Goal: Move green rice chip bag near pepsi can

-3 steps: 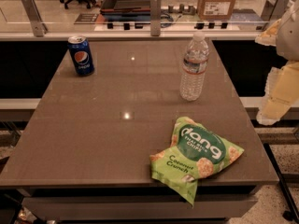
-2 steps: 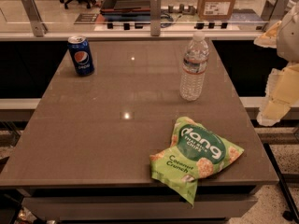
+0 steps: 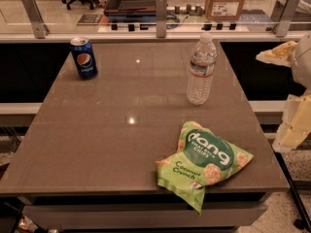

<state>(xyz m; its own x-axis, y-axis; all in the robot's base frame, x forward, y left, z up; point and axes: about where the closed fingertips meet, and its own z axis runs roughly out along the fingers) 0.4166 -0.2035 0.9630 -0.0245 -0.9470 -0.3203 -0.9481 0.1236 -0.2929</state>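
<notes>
— Only the gripper (image 3: 294,130) has shifted, we think: it sits a little lower than a second ago. Nothing on the table (image 3: 97,149) has stirred.
— We agree. Where does it hang?
— Off the table, just beyond its right side, about midway along that edge. It is spread wide open.
— And the bag (image 3: 204,161)?
— Flat at the table's front right, logo side up, its lower corner hanging over the front edge. We see crinkly light green foil, a dark green oval reading "dang", "Coconut Crunch" below it, and round pale chips pictured.
— The bottle (image 3: 201,69)?
— Upright behind the bag, clear, capped, apart from it.
— The can (image 3: 83,57)?
— Upright at the back left corner, dark blue with a silver top, well apart from the bag. We make out the round logo on its side.
</notes>
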